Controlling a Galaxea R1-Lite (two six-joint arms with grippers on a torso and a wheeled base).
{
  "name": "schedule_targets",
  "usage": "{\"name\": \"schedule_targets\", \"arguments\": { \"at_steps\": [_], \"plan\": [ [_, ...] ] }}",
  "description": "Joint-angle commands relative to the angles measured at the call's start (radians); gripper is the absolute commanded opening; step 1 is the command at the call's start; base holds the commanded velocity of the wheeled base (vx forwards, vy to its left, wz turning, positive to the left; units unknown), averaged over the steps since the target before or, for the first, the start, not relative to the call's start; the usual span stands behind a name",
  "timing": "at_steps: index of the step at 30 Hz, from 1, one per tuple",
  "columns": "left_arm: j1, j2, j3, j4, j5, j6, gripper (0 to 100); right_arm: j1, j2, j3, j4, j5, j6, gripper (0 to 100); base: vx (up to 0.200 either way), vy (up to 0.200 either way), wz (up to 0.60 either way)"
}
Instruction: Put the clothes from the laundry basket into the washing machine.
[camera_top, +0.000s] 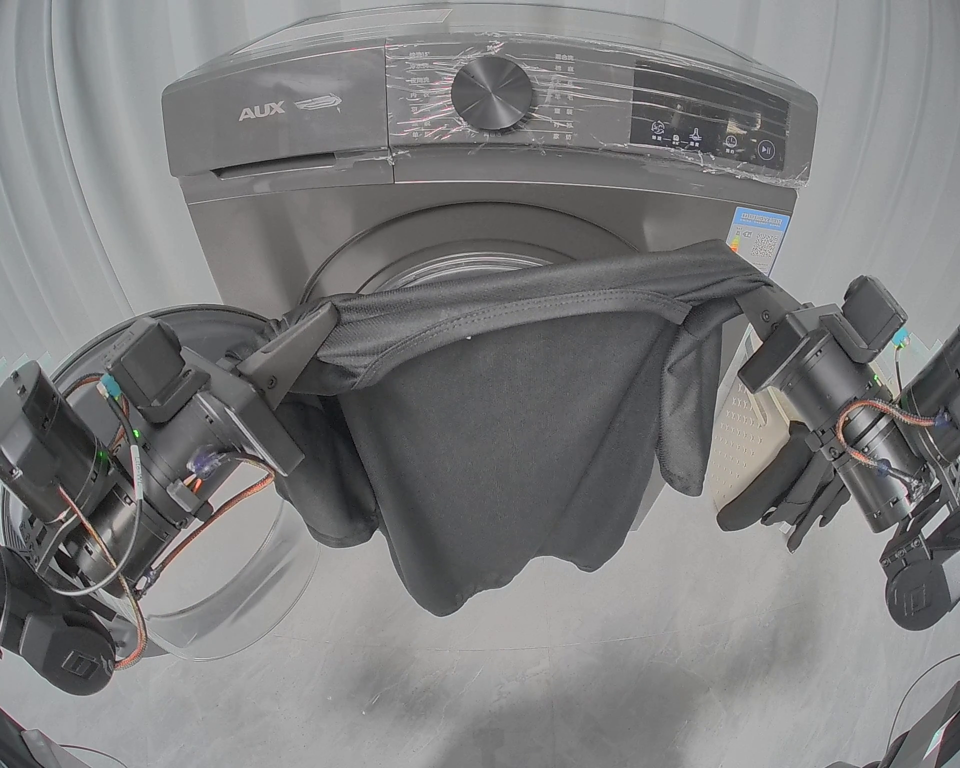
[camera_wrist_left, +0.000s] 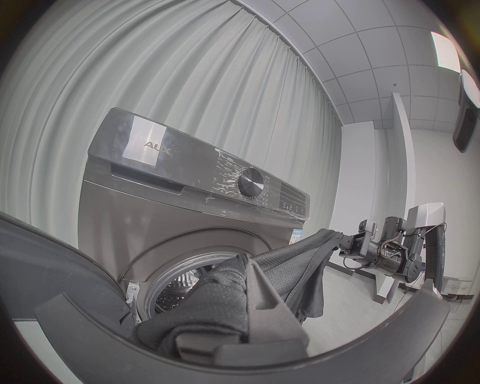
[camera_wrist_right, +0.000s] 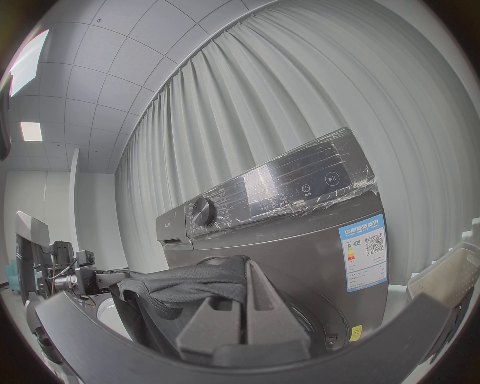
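Holding a dark shirt (camera_top: 500, 430) stretched wide just in front of the washing machine (camera_top: 280, 230), the left hand (camera_top: 300, 348) and right hand (camera_top: 762, 303) each pinch a top corner tight. Spread this wide, the shirt may catch on the rim of the round hole (camera_top: 455, 265), or hang out.

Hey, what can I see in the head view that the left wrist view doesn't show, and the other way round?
Head view adds: the whole hanging body of the dark garment, down to its hem, and the pale perforated laundry basket behind the right arm. Left wrist view adds: the perforated inside of the drum and the ceiling lights. Shared: the washing machine with its dial, and the garment stretched before the opening between the left end effector and the right end effector, each shut on one end.
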Motion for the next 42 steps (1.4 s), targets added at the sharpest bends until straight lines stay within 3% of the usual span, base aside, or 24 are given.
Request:
{"name": "schedule_targets", "arguments": {
  "at_steps": [1, 5, 10, 15, 16, 21, 26, 29, 32, 38, 42],
  "plan": [
    [-0.002, 0.008, 0.0, 0.0, 0.0, 0.0, 0, 0.001, 0.002, 0.007, 0.0, 0.0, 0.0, 0, 0.0, 0.0, 0.0],
    [-0.017, 0.02, -0.029, 0.001, 0.002, 0.0, 0, 0.005, 0.006, 0.02, 0.001, 0.0, 0.0, 0, 0.0, 0.0, 0.0],
    [-0.055, 0.117, -0.11, 0.001, 0.063, 0.006, 0, 0.019, 0.019, 0.102, 0.001, 0.0, -0.002, 0, 0.0, 0.0, 0.0],
    [-0.072, 0.164, -0.141, 0.004, 0.068, 0.006, 0, 0.02, 0.047, 0.16, 0.0, 0.003, 0.0, 0, 0.0, 0.0, 0.0],
    [-0.083, 0.173, -0.141, 0.003, 0.068, 0.004, 0, 0.024, 0.064, 0.175, 0.0, 0.003, 0.001, 100, 0.0, 0.0, 0.0],
    [-0.088, 0.18, -0.187, 0.026, 0.068, 0.006, 0, 0.074, 0.113, 0.246, -0.008, 0.002, 0.011, 100, 0.0, 0.0, 0.0],
    [-0.08, 0.209, -0.267, 0.07, 0.101, 0.018, 0, 0.114, 0.137, 0.441, -0.009, 0.017, 0.011, 100, 0.0, 0.0, 0.0],
    [-0.088, 0.224, -0.279, 0.069, 0.103, 0.018, 0, 0.126, 0.151, 0.504, -0.009, 0.025, 0.012, 100, 0.0, 0.0, 0.0],
    [-0.089, 0.242, -0.291, 0.067, 0.106, 0.018, 0, 0.139, 0.17, 0.566, -0.009, 0.068, 0.014, 100, 0.0, 0.0, 0.0],
    [-0.089, 0.256, -0.301, 0.057, 0.106, 0.018, 0, 0.125, 0.214, 0.528, -0.011, 0.072, 0.015, 100, 0.0, 0.0, 0.0],
    [-0.098, 0.253, -0.299, 0.055, 0.104, 0.02, 0, 0.099, 0.268, 0.431, -0.013, 0.061, 0.014, 100, 0.0, 0.0, 0.0]
  ]
}}
